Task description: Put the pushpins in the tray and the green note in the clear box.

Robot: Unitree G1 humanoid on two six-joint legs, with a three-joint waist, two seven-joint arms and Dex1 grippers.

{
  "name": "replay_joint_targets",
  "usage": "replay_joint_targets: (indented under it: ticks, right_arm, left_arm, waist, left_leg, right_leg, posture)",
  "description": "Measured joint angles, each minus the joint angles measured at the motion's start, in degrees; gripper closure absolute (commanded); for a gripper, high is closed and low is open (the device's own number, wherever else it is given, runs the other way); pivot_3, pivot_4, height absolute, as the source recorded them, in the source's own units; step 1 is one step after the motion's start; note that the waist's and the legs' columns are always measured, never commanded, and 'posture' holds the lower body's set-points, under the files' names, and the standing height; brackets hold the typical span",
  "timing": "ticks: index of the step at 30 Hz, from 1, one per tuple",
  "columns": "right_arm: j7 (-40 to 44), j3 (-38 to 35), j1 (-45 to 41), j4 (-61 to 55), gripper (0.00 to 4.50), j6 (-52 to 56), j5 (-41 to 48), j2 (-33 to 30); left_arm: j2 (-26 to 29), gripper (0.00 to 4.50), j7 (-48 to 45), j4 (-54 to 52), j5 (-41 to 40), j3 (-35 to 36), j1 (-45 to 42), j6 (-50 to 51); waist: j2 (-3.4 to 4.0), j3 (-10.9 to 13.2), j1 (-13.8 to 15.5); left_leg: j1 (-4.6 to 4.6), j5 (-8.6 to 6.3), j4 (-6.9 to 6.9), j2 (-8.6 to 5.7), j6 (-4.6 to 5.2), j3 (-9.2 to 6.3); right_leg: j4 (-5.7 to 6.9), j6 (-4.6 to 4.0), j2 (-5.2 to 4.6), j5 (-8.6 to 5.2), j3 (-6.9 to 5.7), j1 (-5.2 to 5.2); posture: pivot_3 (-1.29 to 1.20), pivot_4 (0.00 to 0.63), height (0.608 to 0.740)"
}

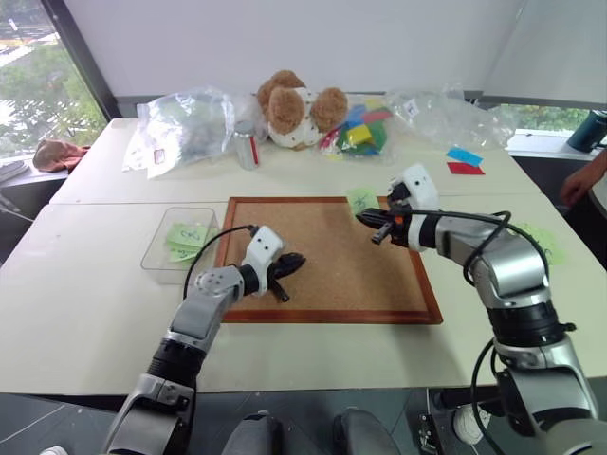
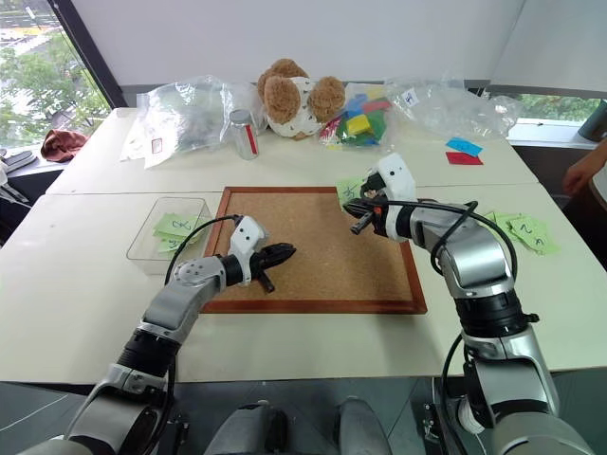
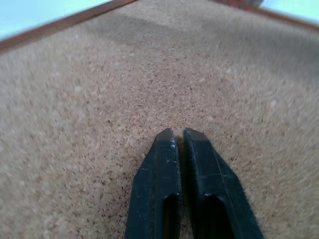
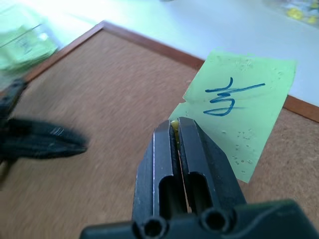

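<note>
The right pincer [image 4: 175, 124] is pressed together on a small yellowish thing at its tips, likely a pushpin [image 4: 174, 123], raised over the cork board's [image 1: 322, 256] far right corner. The green note [image 4: 239, 114], with a blue scribble, is held up at the tips, reaching out toward about 1 o'clock, overlapping the board's wooden frame. At 8 o'clock across the board, the left pincer [image 3: 178, 133] hovers low over bare cork, fingers nearly together, holding nothing. Further out at 9 o'clock, the clear box [image 1: 159, 248] sits on the tabletop [image 1: 85, 313] beside the board, green papers inside.
</note>
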Motion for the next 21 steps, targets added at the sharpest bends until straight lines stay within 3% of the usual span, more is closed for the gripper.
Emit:
replay_joint_targets:
  ticks: [6, 15, 21]
  right_arm:
    - [2.92, -0.21, 0.74, -8.04, 4.5, 3.94, 3.59, -4.81]
    - [4.11, -0.2, -0.1, -12.94, 4.5, 6.33, 7.55, -6.4]
    - [3.5, 0.1, -1.92, -14.26, 4.5, 6.51, 8.7, -5.99]
  left_arm:
    - [-0.21, 0.02, -0.45, -2.9, -12.16, 8.63, -5.27, 16.54]
    - [-8.55, 0.02, 10.45, -4.41, -33.39, 25.24, -14.72, 36.22]
    - [-13.24, 0.02, 20.75, -4.08, -42.19, 31.09, -17.82, 42.89]
  waist:
    - [-0.05, 0.08, -0.02]
    - [-0.21, 0.17, 0.12]
    - [-0.21, 0.17, 0.04]
  left_leg:
    - [-0.32, 0.01, 0.04, 0.0, -0.01, -0.03]
    - [-0.81, 0.19, 0.25, -0.02, -0.33, -0.07]
    - [-0.8, 0.23, 0.24, -0.03, -0.4, -0.07]
  right_leg:
    - [0.04, 0.0, 0.01, 0.0, -0.03, -0.32]
    - [0.04, 0.01, 0.01, 0.01, -0.1, -0.71]
    - [0.05, 0.02, 0.03, 0.01, -0.1, -0.72]
  posture:
    - [0.0, 0.15, 0.74]
    - [0.0, 0.15, 0.74]
    - [0.0, 0.15, 0.74]
